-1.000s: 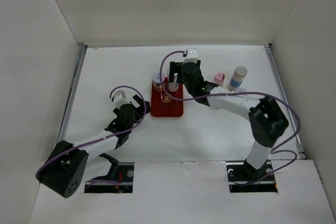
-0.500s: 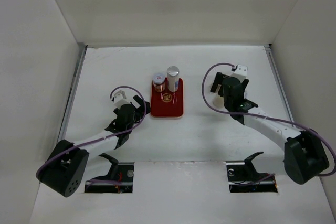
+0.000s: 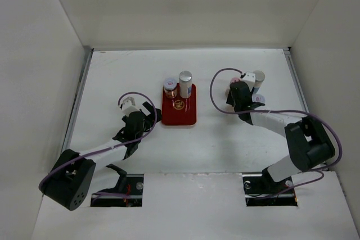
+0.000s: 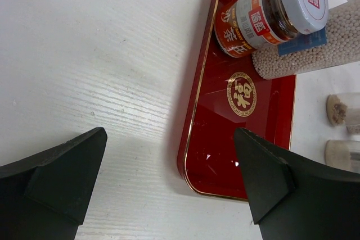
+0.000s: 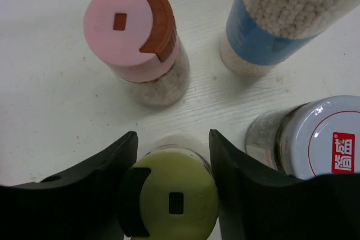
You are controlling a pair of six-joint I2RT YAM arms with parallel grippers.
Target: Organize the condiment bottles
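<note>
In the right wrist view my right gripper is shut on a yellow-green-capped bottle, a finger pressed to each side of it. Just beyond stand a pink-capped bottle, a blue-labelled bottle of white beads and a white-lidded jar. From above, the right gripper hides the held bottle. On the red tray stand a lilac-lidded jar and a silver-capped bottle. My left gripper hangs open over the tray's near-left corner, touching nothing.
White walls enclose the table on three sides. Bare white tabletop lies left of the tray and between the tray and the right-hand group. The blue-labelled bottle and white-lidded jar stand close beside my right wrist.
My right arm swung from the tray to the right-hand group, leaving the silver-capped bottle on the tray, then shut on the yellow-green-capped bottle. The left arm has not moved.
</note>
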